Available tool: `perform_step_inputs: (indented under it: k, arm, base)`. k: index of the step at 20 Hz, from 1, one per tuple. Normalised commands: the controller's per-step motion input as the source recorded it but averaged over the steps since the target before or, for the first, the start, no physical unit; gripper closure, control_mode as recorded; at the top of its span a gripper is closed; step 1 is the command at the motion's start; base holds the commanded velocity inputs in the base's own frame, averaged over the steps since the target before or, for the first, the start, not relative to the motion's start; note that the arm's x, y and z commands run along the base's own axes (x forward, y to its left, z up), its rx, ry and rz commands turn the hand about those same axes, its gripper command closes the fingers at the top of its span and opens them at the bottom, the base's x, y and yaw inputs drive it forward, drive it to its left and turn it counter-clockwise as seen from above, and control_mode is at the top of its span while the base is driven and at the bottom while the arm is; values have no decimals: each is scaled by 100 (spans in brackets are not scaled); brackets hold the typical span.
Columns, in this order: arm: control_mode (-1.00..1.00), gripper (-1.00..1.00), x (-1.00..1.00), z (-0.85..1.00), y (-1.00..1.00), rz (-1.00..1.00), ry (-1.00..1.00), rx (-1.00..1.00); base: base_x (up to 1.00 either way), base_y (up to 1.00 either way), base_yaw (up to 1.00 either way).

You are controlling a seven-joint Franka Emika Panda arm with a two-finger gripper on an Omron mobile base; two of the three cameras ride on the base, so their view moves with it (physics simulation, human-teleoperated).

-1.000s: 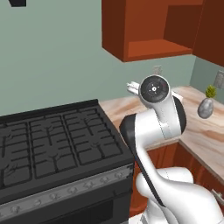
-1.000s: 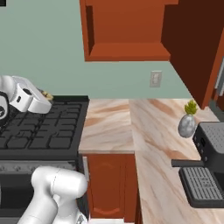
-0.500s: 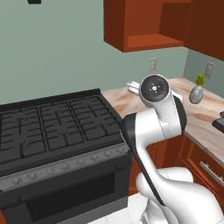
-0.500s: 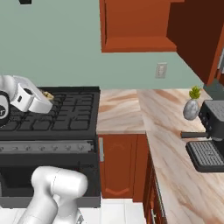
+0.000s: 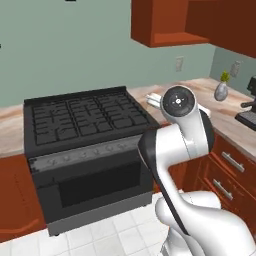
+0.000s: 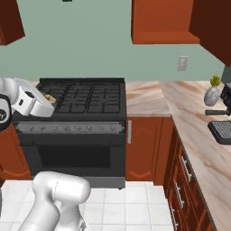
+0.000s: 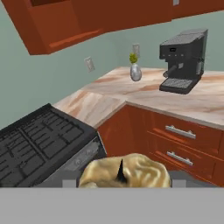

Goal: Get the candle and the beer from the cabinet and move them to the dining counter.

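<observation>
Hand view: candle (image 7: 124, 171) between jaws.

- Black gas stove (image 5: 82, 117) with oven door below, set between reddish-brown base cabinets.
- Marble-veined countertop (image 6: 149, 97) runs right of the stove and turns the corner along the right wall.
- Small green plant in a grey round pot (image 6: 211, 94) on the counter near the corner.
- Black coffee machine (image 7: 183, 60) on the counter, just beside the plant.
- Two wall outlets (image 7: 89, 64) on the green wall above the counter.
- White tile floor (image 6: 135, 207).
- Base drawers with grey bar handles (image 7: 180, 132).
</observation>
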Motion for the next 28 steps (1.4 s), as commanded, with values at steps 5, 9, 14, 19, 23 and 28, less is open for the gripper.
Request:
perform_step_inputs:
  k: [5, 9, 14, 19, 23, 28]
  arm:
    - [100, 100, 0, 0, 0, 0, 0, 0]
    - [100, 100, 0, 0, 0, 0, 0, 0]
    - [100, 100, 0, 0, 0, 0, 0, 0]
    - [100, 100, 0, 0, 0, 0, 0, 0]
    - [100, 100, 0, 0, 0, 0, 0, 0]
    - [100, 100, 0, 0, 0, 0, 0, 0]
  base:
    - [-65, 54, 41]
    - [-43, 41, 68]
    - [-41, 39, 72]
    - [-46, 39, 68]
    - [-52, 40, 63]
    - [-55, 41, 60]
